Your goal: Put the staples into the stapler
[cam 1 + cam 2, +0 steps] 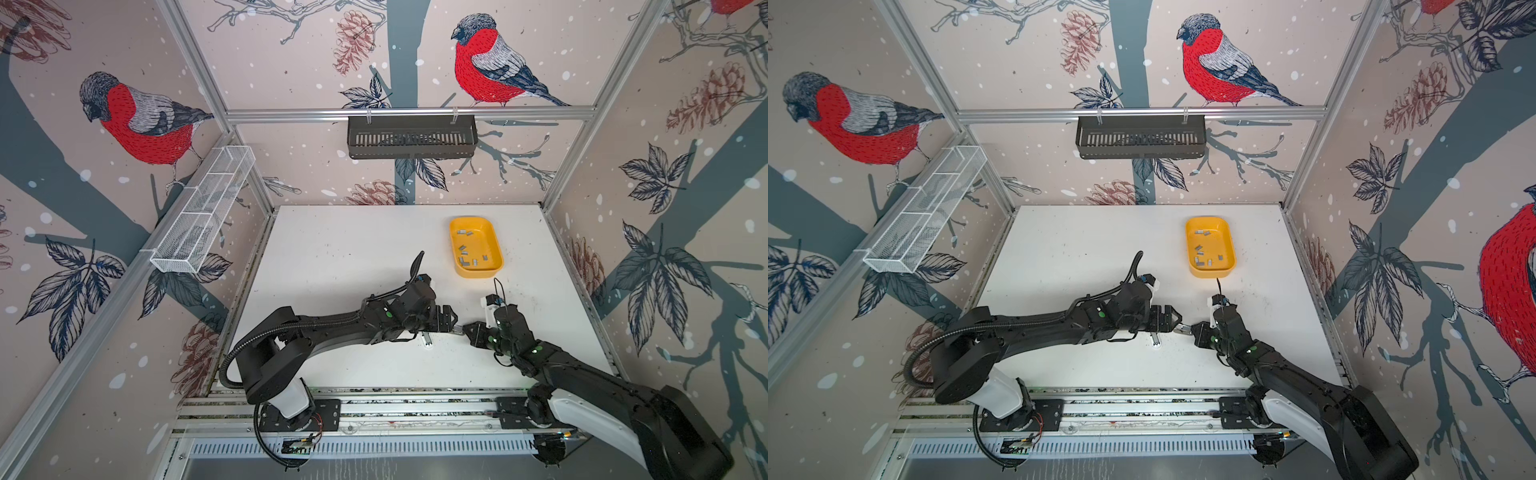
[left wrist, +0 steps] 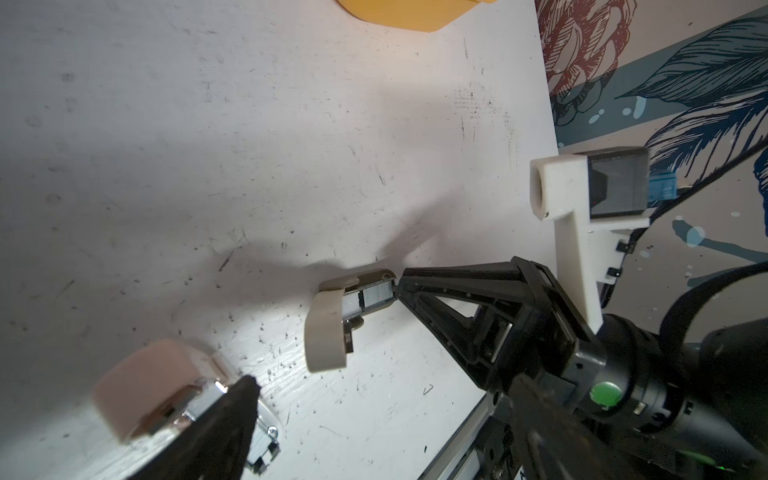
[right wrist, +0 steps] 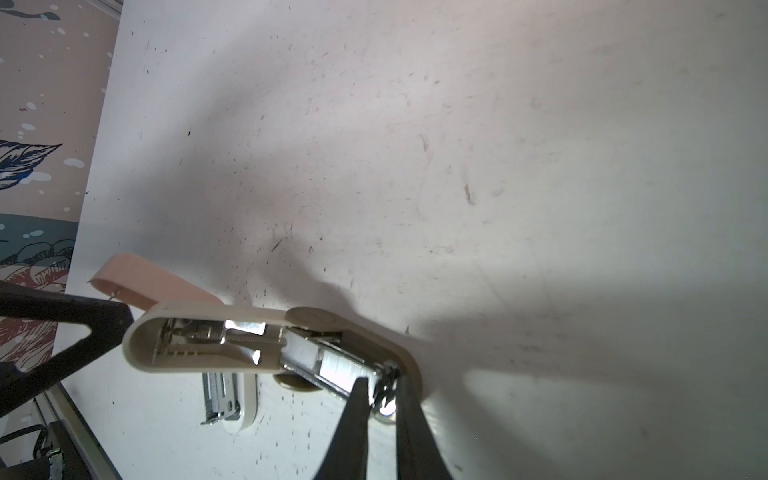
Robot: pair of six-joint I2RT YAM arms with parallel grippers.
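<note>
Right jaws clamp the end of the opened beige stapler [image 3: 199, 345], lifted over the bench [image 1: 353, 257] at centre frame, left jaws gape wide and empty beside it above a pink stapler [image 2: 141, 386], and the staples [image 1: 464, 250] sit in the yellow tray [image 1: 478, 272], upper right.

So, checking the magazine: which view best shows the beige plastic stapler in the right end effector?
Right wrist view: the beige plastic stapler lies open lengthwise, its metal inside exposed. Left wrist shows it foreshortened; both top views, a sliver.
</note>
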